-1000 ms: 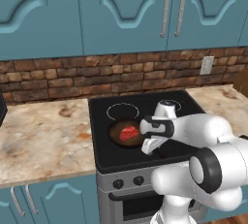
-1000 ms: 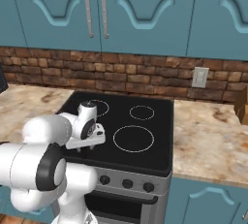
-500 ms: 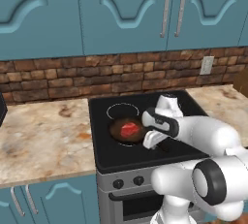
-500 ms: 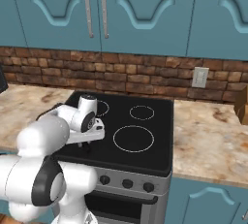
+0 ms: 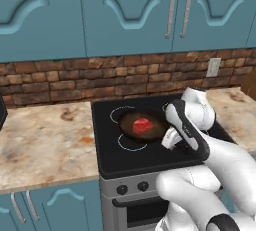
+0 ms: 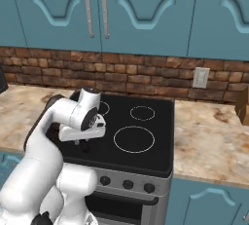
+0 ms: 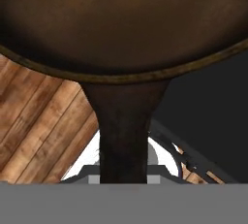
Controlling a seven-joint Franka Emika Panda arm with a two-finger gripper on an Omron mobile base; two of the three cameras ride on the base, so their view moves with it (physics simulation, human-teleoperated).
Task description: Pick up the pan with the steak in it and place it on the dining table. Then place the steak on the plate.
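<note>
The pan (image 5: 142, 126) hangs just above the black stove (image 5: 115, 152), over the left-hand burner rings, with the steak (image 5: 142, 125) lying near the middle of its brownish inside. In the hand view the pan's handle (image 7: 123, 136) runs straight down between the jaws, which are closed narrow on it; wood floor (image 7: 34, 126) and the stove's edge show beneath the pan's rim. The gripper (image 5: 170, 137) sits at the pan's right side in the left base view; in the right base view the arm (image 6: 80, 117) hides the pan.

The stove stands between 2 stretches of beige marbled tabletop (image 5: 45, 145), under a brick backsplash (image 5: 75, 82) and teal wall cabinets (image 5: 125, 15) with paired steel handles. A wall socket (image 6: 200, 78) is set in the brick to the right. 2 burner rings (image 6: 133, 139) on the stove's right half lie bare.

Compared with 1 second ago, the jaws have closed onto the handle, and the pan has come up off the burner and shifted slightly toward the back of the stove.
</note>
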